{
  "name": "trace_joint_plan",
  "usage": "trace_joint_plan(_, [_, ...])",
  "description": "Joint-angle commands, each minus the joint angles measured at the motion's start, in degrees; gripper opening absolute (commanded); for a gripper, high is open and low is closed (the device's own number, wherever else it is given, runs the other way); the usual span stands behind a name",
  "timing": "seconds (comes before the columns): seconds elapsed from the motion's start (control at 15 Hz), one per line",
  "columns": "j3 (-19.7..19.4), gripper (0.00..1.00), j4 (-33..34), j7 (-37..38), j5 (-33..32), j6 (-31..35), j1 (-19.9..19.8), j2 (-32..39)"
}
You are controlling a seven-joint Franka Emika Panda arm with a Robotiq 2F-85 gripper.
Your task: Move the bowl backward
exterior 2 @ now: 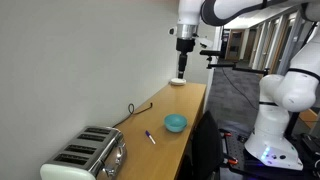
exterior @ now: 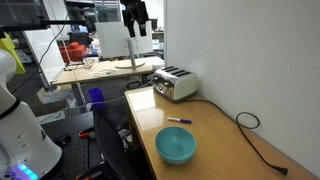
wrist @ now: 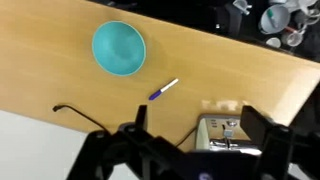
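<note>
The teal bowl [exterior: 176, 145] sits empty near the front edge of the wooden table [exterior: 222, 138]. It shows in both exterior views [exterior 2: 176, 123] and at the upper left of the wrist view [wrist: 119, 48]. My gripper [exterior: 135, 24] hangs high above the table [exterior 2: 184, 40], far from the bowl. In the wrist view its two fingers [wrist: 197, 120] stand wide apart with nothing between them, roughly over the toaster.
A silver toaster [exterior: 176, 83] stands at one end of the table [exterior 2: 90, 155], against the white wall. A purple-and-white pen [exterior: 179, 120] lies between toaster and bowl. A black cable [exterior: 255, 135] runs along the wall side. A white object [exterior 2: 179, 81] sits at the table's other end.
</note>
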Motion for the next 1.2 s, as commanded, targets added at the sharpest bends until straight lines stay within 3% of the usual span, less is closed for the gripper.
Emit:
trace_joint_plan(0.0, [-0.68, 1.0, 0.12, 0.31, -0.35, -0.14, 0.84, 0.09])
trace_joint_plan(0.6, [-1.38, 1.0, -0.38, 0.7, -0.28, 1.76, 0.27, 1.43])
trace_joint_plan(1.13, [-5.76, 1.0, -7.2, 3.45, 0.31, 15.97, -2.81, 12.1])
